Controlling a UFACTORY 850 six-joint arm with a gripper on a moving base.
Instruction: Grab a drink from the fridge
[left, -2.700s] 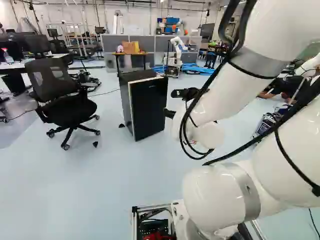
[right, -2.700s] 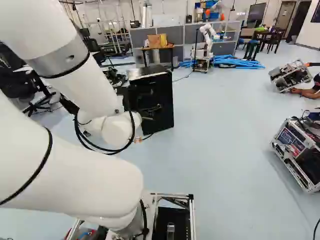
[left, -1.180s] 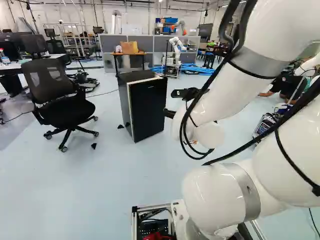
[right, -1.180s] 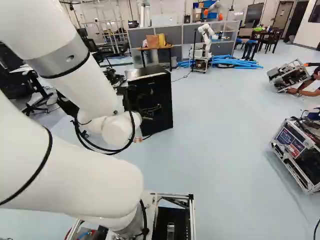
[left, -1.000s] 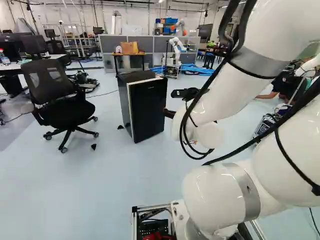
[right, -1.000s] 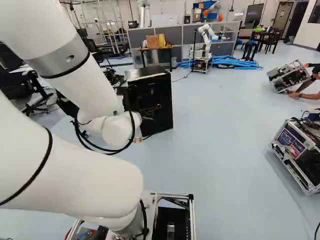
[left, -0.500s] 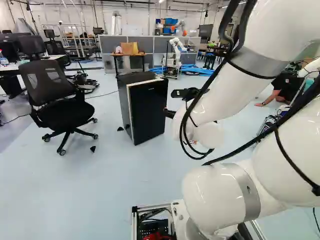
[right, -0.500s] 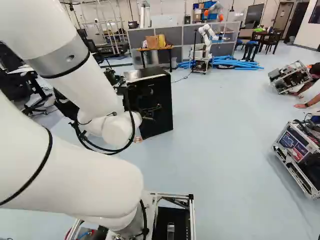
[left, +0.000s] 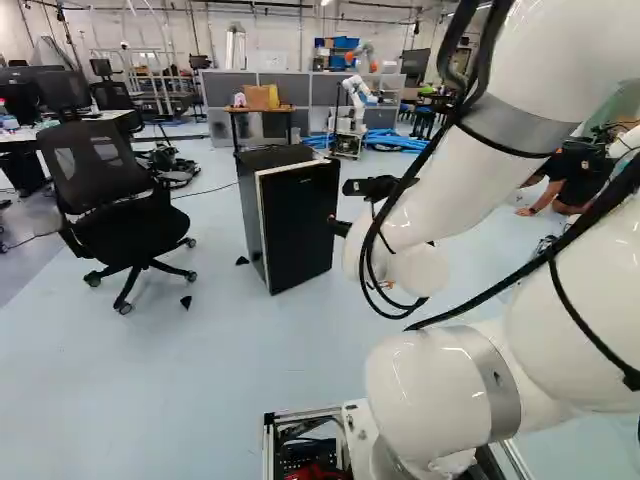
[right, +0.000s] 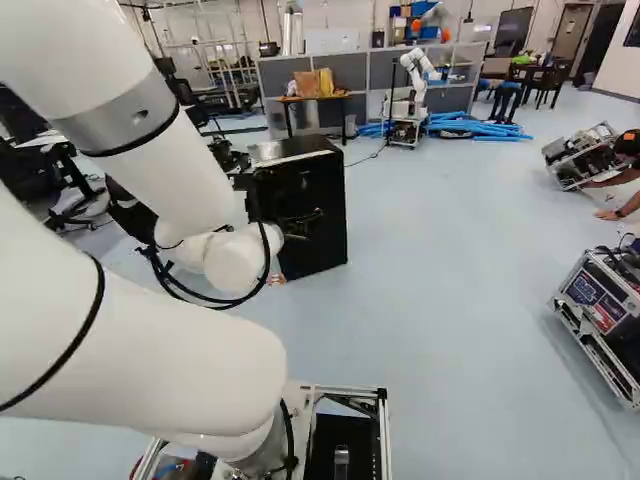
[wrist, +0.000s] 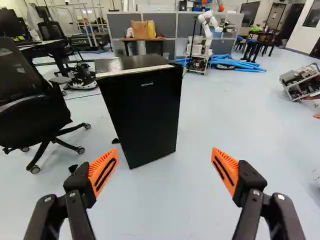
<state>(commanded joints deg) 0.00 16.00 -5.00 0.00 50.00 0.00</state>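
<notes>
Looking along my gripper (left: 341, 228), I have its fingers wide apart, the ribbed orange pads (wrist: 107, 160) facing each other with floor showing between them. The fridge (wrist: 142, 107) stands ahead of the gripper, slightly left of its centre line and apart from both fingers. It's an upright box with a smooth black front, a glossier dark top and a pale strip along the top front edge. Its door looks closed, so anything inside is hidden from me.

Ahead and to the gripper's left, beside the fridge, I've got the chair (left: 100, 195), with a mesh back and wheeled star base; the wrist view cuts part of it off. A small black wedge (wrist: 73, 168) lies near its wheels. Beyond the fridge are a wooden-topped table (wrist: 150, 39), grey partitions (wrist: 120, 24), another robot (wrist: 205, 19) and round blue tubes (wrist: 232, 63). Well off to the gripper's right, a metal-framed machine (wrist: 300, 80) sits tilted. In the right base view, my arm (right: 170, 170) covers the gripper and part of the fridge.
</notes>
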